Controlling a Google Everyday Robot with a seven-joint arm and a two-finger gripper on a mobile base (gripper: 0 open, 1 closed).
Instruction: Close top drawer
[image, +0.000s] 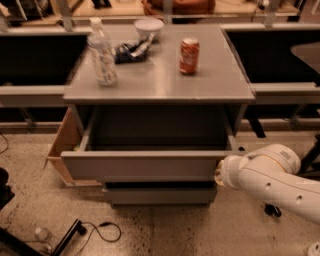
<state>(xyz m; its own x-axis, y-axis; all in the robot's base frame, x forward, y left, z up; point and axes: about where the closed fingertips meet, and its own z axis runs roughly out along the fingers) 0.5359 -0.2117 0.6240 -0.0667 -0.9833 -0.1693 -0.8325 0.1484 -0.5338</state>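
Observation:
The top drawer (142, 165) of the grey cabinet (160, 85) stands pulled out partway, its plain flat front facing me and its inside empty as far as I can see. My white arm comes in from the lower right. Its gripper (222, 172) end sits against the right end of the drawer front. The gripper's tips are hidden behind the arm's wrist.
On the cabinet top stand a clear water bottle (102, 52), a red soda can (189, 49), a white bowl (149, 26) and a dark snack bag (127, 50). A cardboard box (62, 147) sits left of the cabinet. A lower drawer front (160, 195) shows below. A cable (107, 231) lies on the floor.

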